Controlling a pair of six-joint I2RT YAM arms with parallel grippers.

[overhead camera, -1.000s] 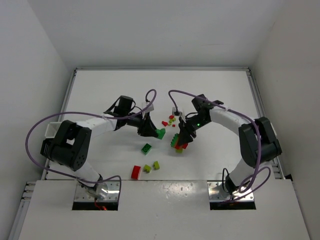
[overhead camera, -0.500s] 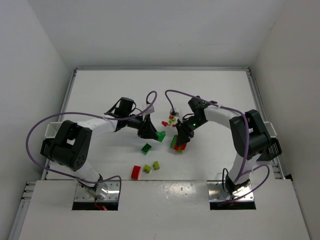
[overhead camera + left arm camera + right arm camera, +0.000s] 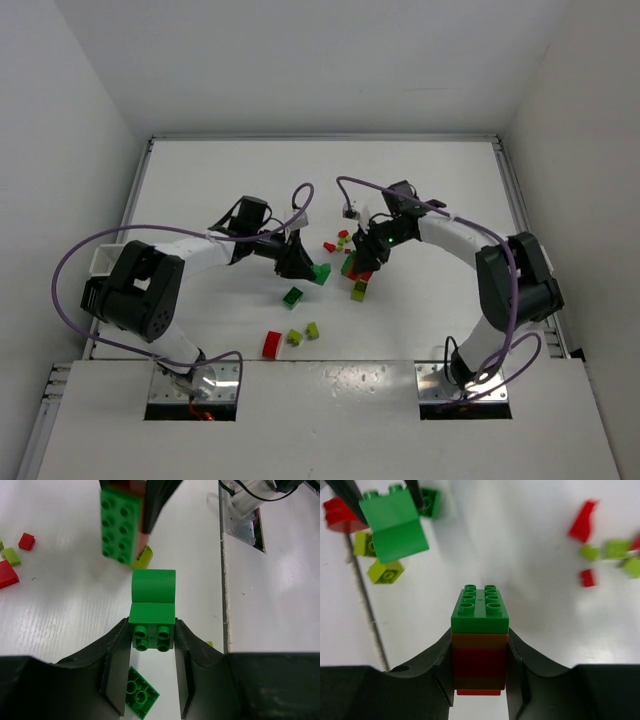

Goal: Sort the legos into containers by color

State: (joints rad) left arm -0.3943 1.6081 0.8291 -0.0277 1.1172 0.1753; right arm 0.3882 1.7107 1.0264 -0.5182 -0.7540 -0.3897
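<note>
From above, the left end effector (image 3: 303, 264) was closed narrowly on a dark green plastic brick with a sloped end (image 3: 320, 272). At its 3 o'clock the right end effector (image 3: 360, 262) clamped a multicoloured stack of clicked plastic bricks (image 3: 356, 268), near the first load but apart from it. Both were mid-way across the white tabletop (image 3: 430, 180), with open surface toward 12 o'clock. A white open-topped bin (image 3: 104, 258) sat at the 9 o'clock rim. A flat dark green brick (image 3: 293, 296) and a red brick (image 3: 271, 344) lay loose toward 6 o'clock. Since a second earlier the stack had shifted toward 12 o'clock, away from a lime yellow-green brick (image 3: 358, 291) lying on the tabletop; the left arm had hardly moved.

In the left wrist view, both black fingers (image 3: 116, 675) pressed the sloped brick's studded base. The stack hung at 12 o'clock, and the tabletop's edge ran down the 3 o'clock side.

In the right wrist view, the fingers (image 3: 442, 670) gripped the stack's red lower layers under a green eight-stud top. The sloped brick hung at 11 o'clock. Small red and lime pieces (image 3: 617, 547) lay blurred at 2 o'clock.
</note>
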